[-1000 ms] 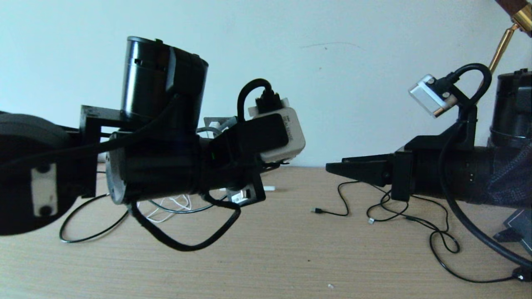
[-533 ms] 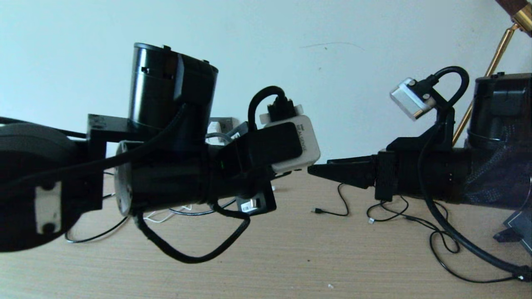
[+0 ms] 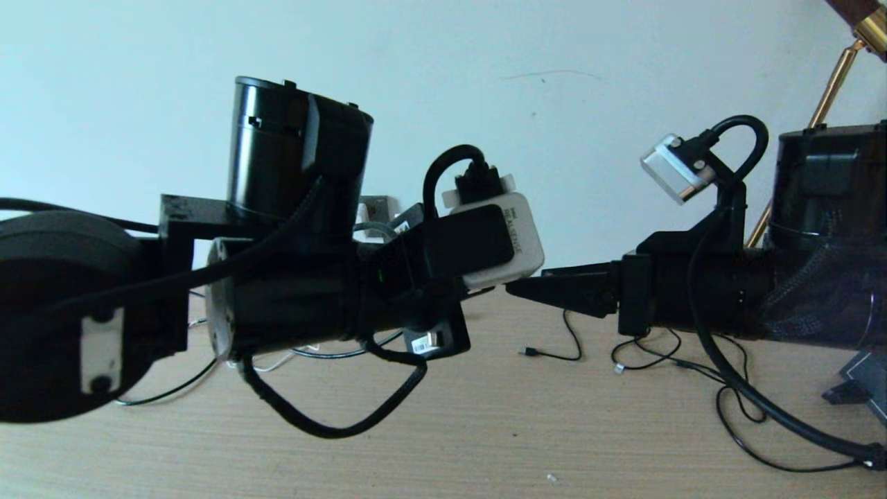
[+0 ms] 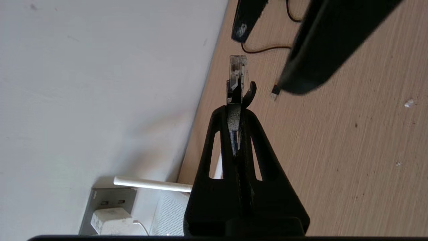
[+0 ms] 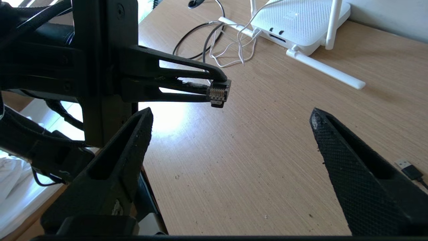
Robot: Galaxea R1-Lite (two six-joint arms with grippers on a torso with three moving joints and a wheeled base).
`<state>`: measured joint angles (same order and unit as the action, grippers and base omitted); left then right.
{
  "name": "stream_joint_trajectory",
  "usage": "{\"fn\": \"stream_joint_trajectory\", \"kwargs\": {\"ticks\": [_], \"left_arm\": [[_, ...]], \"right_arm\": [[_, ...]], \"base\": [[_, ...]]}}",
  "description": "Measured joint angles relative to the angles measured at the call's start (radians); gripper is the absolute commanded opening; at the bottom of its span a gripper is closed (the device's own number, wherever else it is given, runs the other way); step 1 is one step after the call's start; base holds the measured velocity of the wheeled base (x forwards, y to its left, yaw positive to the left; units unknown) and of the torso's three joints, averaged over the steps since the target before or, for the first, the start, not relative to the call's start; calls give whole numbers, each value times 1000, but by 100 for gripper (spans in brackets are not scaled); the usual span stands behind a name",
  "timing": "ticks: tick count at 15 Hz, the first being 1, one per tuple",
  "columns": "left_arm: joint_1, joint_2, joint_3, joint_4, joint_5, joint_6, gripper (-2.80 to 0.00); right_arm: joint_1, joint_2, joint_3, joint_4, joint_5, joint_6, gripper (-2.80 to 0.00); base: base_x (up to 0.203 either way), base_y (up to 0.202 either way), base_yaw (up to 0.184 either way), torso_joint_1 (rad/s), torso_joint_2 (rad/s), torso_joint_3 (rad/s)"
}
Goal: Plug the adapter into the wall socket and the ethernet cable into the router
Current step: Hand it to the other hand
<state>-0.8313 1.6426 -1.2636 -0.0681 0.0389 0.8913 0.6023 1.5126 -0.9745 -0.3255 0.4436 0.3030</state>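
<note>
Left wrist view: adapter [image 4: 110, 218] in wall socket [image 4: 100, 204]

A light wooden table with fine straight grain [image 3: 485, 430] is running up to a pale wall. A flat white perforated router with slim stick antennas [image 5: 297, 23] is lying on it at the far left, one antenna stretching flat along the wood. A loose tangle of thin white cord [image 5: 234, 50] is trailing just beside the router, with thicker black cable [image 3: 166, 391] looping nearer. Thin black cables with small USB-like plugs [image 3: 693, 371] are curling over the right side. Small pale crumbs [image 3: 551, 477] are dotting the near edge.
</note>
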Motion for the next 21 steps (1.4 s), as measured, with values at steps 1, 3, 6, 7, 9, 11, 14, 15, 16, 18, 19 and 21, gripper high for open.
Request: {"fn": "stream_joint_trajectory", "kwargs": {"ticks": [1, 3, 6, 7, 9, 11, 14, 15, 16, 18, 19, 21], "left_arm": [[0, 2, 0, 0, -2, 0, -280], [0, 4, 0, -1, -2, -1, -280], [-1, 4, 0, -4, -3, -7, -280], [-1, 3, 0, -4, -2, -7, -280], [-4, -5, 2, -4, 0, -8, -280], [-8, -12, 13, -4, 0, -9, -280], [-10, -17, 19, -8, 0, -9, -280], [-12, -16, 20, -8, 0, -9, -280], [-15, -15, 20, -8, 1, -9, -280], [-18, -11, 16, -21, 2, -9, -280], [-18, -9, 16, -22, 2, -9, -280], [-19, -5, 16, -23, 2, -8, -280]], "right_arm": [[0, 2, -1, 0, 0, 2, 0], [0, 4, -7, 0, -2, 3, 0], [0, 4, -9, 0, -2, 4, 0], [0, 4, -9, 0, -2, 5, 0], [0, 9, -9, 0, -2, 5, 0], [2, 15, -13, 0, -2, 6, 0], [5, 21, -19, 0, -2, 6, 0], [5, 24, -20, -1, -2, 6, 0], [5, 26, -20, 0, -2, 5, 0], [8, 28, -21, -1, -3, 6, -280], [10, 29, -22, 0, -3, 7, -280], [10, 31, -21, 0, -3, 8, -280]], "base": [[0, 0, 0, 0, 0, 0], [0, 0, 0, 0, 0, 0], [0, 0, 0, 0, 0, 0], [0, 0, 0, 0, 0, 0], [0, 0, 0, 0, 0, 0], [0, 0, 0, 0, 0, 0], [0, 0, 0, 0, 0, 0], [0, 0, 0, 0, 0, 0], [0, 0, 0, 0, 0, 0], [0, 0, 0, 0, 0, 0], [0, 0, 0, 0, 0, 0], [0, 0, 0, 0, 0, 0]]}}
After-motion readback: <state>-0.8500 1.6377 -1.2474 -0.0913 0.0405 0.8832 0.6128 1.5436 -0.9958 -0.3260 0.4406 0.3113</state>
